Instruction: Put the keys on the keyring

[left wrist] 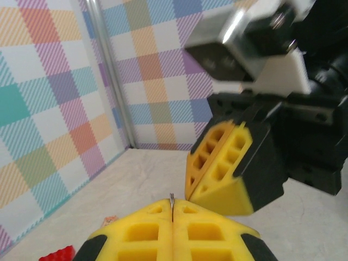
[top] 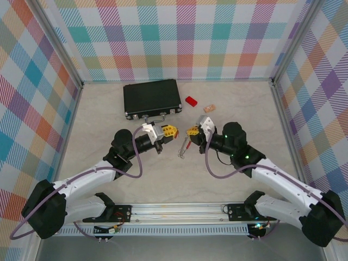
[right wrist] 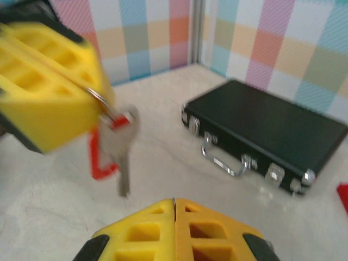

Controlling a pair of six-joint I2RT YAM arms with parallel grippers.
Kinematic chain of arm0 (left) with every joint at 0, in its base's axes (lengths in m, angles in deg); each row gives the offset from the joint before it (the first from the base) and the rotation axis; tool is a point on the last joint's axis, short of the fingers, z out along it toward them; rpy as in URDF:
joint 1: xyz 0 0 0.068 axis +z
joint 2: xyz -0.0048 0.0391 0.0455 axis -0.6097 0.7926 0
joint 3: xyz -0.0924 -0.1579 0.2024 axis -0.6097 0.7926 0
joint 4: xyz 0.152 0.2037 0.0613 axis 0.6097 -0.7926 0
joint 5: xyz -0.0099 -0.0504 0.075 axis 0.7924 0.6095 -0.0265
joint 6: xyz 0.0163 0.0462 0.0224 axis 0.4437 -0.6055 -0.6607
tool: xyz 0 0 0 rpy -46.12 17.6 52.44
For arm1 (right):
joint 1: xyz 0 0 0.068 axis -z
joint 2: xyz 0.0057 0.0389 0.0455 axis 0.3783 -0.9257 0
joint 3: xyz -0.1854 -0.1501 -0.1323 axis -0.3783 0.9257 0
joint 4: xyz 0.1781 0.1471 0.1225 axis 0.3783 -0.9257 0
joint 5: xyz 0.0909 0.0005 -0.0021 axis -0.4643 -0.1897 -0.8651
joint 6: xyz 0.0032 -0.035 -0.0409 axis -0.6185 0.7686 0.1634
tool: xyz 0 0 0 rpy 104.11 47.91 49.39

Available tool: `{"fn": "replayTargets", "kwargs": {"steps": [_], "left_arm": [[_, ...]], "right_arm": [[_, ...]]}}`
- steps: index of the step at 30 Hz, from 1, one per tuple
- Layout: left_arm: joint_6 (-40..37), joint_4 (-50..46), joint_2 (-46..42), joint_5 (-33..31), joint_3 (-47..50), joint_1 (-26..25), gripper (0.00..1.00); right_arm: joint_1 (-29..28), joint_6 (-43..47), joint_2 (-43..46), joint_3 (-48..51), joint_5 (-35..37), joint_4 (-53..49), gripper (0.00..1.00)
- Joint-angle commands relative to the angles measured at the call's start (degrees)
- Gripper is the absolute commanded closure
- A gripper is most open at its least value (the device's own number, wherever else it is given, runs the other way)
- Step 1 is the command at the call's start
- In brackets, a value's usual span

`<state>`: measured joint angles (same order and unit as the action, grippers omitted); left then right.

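As it dangles off keyring (right wrist: 102, 103), silver key (right wrist: 124, 157), red piece behind

The key (right wrist: 124, 163) is dull silver metal with a red piece behind it. The keyring (right wrist: 99, 99) is thin, shiny wire. To the right, the black case (right wrist: 272, 128) looks matt, its handle (right wrist: 220, 161) and latches polished metal. The table (right wrist: 49, 190) is smooth, pale and marbled.

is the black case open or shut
Shut: the black case lies flat with its lid down, no gap showing along the front edge by the handle.
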<state>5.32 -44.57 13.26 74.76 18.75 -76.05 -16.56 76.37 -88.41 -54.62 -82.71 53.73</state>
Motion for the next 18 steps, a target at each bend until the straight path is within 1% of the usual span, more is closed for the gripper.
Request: {"fn": "replayTargets", "kwargs": {"steps": [1,6,9,11,15,18], "left_arm": [[-1.13,1.91,-2.28,-3.27,2.06,-0.04,1.00],[-1.33,2.98,-5.58,-7.31,5.20,-0.05,1.00],[-1.81,3.58,-7.74,-9.00,6.94,-0.02,1.00],[-2.20,3.41,-8.64,-9.30,7.55,-0.02,1.00],[-2.41,3.43,-9.72,-9.68,8.11,0.03,1.00],[-2.66,3.32,-10.28,-9.88,8.26,0.07,1.00]], "right_arm": [[0.77,-3.64,-3.27,-3.89,1.97,-5.18,1.00],[1.51,-3.98,-12.08,-9.49,2.25,-10.42,1.00],[1.64,-3.38,-16.76,-11.91,2.23,-10.95,1.00],[1.69,-3.12,-19.75,-13.45,2.15,-11.49,1.00],[1.87,-2.37,-25.31,-17.36,1.40,-18.68,1.00],[1.86,-2.37,-25.99,-17.00,1.35,-21.71,1.00]]}}
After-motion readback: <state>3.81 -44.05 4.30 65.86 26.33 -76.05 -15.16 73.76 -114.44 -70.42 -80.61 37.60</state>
